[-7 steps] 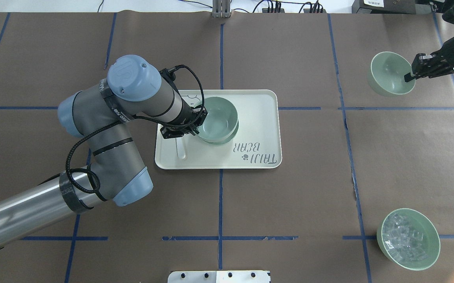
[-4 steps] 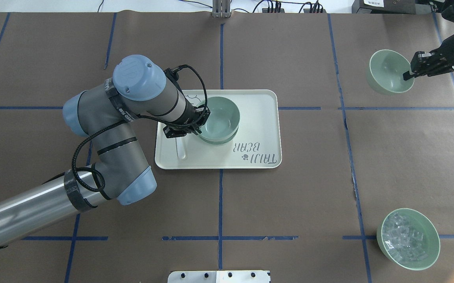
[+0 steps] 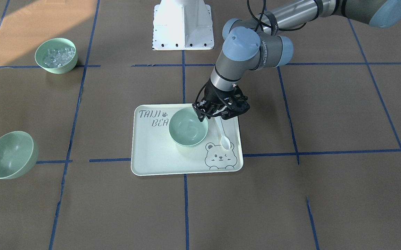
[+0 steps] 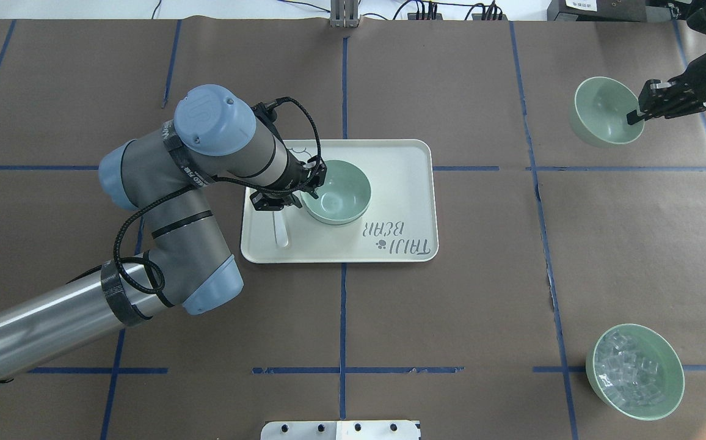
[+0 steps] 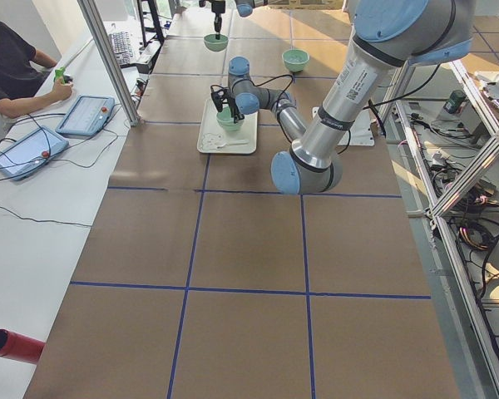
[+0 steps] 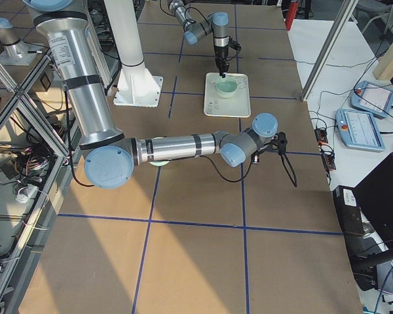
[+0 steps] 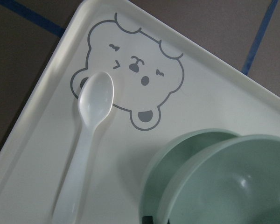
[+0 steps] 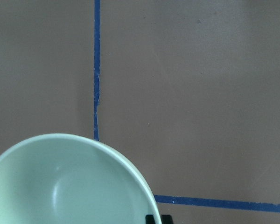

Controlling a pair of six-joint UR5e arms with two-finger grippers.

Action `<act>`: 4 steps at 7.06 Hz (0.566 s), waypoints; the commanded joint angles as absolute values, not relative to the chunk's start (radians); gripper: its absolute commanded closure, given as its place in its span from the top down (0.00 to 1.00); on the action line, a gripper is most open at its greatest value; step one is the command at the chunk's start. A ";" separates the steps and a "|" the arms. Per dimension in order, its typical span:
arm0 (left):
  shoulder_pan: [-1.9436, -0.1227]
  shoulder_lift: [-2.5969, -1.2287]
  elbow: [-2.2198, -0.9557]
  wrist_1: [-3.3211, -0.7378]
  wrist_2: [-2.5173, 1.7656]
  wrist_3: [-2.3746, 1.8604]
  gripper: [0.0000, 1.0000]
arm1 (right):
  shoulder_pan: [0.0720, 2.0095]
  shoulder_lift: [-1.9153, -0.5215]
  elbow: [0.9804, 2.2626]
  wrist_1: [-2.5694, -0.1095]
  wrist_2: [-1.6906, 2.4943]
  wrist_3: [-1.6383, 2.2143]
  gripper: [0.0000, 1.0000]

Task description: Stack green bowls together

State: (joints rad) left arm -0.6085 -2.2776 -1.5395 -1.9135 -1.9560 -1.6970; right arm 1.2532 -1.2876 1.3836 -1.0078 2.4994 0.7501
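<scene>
My left gripper is opening at the rim of a pale green bowl and leaves it nested inside a second green bowl on the bear-printed tray. The left wrist view shows that bowl sitting inside the lower bowl. In the front view the pair looks like one stack. My right gripper is shut on the rim of the third green bowl at the far right. That bowl is tilted and lifted off the table; it also shows in the front view and the right wrist view.
A white plastic spoon lies on the tray beside the stacked bowls, close under my left gripper. A similar green bowl of clear ice-like cubes stands at the near right. Blue tape lines cross the brown table cover.
My left gripper has begun to let go of its bowl in the bowl on the tray, and the two now sit nested. My right gripper still holds its tilted bowl in the same place.
</scene>
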 commanded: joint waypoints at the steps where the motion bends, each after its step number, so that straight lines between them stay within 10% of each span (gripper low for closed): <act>1: -0.620 -2.275 -1.535 -1.944 -1.956 -1.689 1.00 | 1.252 -1.285 1.387 -1.008 2.499 0.752 0.00; 4: -0.740 -2.266 -1.575 -1.858 -2.070 -1.566 1.00 | 1.203 -1.230 1.440 -1.008 2.499 0.918 0.00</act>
